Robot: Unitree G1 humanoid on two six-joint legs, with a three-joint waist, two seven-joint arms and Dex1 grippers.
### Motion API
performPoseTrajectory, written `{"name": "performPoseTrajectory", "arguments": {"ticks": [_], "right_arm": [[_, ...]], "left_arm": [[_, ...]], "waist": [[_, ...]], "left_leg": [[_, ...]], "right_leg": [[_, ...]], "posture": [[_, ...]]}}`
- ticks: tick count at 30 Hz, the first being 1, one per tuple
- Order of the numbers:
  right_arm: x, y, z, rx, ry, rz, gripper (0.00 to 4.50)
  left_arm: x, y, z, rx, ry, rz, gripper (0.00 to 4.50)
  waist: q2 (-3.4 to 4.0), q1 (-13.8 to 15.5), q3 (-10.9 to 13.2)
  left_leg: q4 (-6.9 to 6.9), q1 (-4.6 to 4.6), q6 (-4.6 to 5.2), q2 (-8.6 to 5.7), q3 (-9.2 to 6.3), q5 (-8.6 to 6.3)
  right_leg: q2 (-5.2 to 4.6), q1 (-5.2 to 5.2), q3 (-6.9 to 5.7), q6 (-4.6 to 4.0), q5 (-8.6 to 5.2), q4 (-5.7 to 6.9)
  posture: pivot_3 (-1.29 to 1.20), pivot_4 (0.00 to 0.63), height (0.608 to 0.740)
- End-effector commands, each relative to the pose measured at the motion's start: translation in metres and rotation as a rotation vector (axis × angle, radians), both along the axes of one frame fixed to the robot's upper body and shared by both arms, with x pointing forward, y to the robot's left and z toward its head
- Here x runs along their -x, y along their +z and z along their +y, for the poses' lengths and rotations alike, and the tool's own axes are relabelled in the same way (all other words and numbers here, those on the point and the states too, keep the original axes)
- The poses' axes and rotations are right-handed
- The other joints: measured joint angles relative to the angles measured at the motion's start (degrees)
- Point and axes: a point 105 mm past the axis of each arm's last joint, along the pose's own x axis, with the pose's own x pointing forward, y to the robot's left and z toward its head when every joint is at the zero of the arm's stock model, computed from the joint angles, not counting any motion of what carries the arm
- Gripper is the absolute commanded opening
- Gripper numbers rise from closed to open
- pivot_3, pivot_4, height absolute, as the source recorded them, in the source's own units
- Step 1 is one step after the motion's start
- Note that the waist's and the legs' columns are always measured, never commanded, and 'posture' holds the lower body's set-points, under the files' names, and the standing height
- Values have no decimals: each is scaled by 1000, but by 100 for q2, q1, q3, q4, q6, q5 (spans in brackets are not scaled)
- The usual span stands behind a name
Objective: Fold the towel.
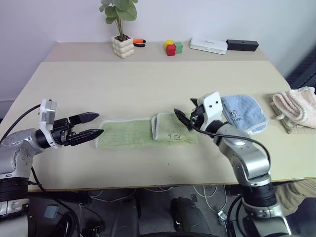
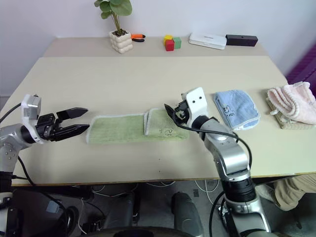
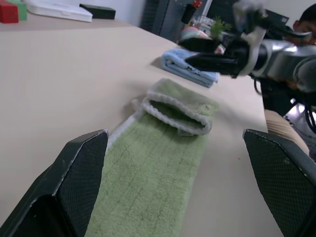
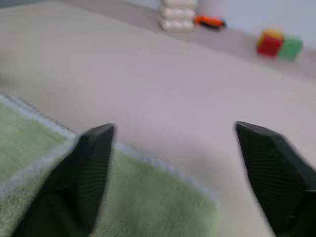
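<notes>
The right end effector [image 2: 172, 111] hangs empty, fingers apart, over the towel [image 2: 136, 127], whose right end lies doubled over on the table [image 2: 148, 79], presumably just let go. The left end effector [image 2: 79, 122] waits spread wide at the flat end, probably for fold 2.

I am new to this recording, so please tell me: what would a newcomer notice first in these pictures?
First, the green towel, a long strip near the table's front edge with its right end folded over. The open left gripper hangs at its left end, and the open right gripper at the folded end; neither holds it. To the right lie a blue towel and a pink towel.
</notes>
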Motion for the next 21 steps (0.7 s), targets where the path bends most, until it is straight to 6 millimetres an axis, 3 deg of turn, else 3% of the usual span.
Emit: {"name": "performPoseTrajectory", "arguments": {"ticks": [1, 5, 13, 21], "right_arm": [[1, 6, 7, -13, 8, -65, 2219], [-2, -2, 11, -47, -5, -73, 121], [16, -56, 31, 16, 103, -55, 49], [15, -69, 31, 112, 126, -58, 49]], "left_arm": [[2, 10, 0, -7, -5, -45, 4500], [4, 11, 0, -5, -7, -44, 4500], [7, 12, -3, -7, -12, -39, 4500], [9, 14, -7, -5, -15, -40, 4500]], "waist": [[0, -3, 0], [0, -7, 0], [0, -12, 0], [-1, -14, -1]], "left_leg": [[1, 0, 0, 0, 0, 0], [0, 2, 0, 0, -1, 0], [0, 2, 0, 0, -1, 0], [1, 3, 0, 1, -1, 0]], "right_leg": [[0, 0, 0, 0, 0, 0], [1, 0, 0, 0, 0, 2], [0, 2, 0, -1, -1, 1], [1, 2, 0, -1, -1, 2]], "posture": [[0, 150, 740], [0, 150, 740], [0, 150, 740], [0, 150, 740]]}}
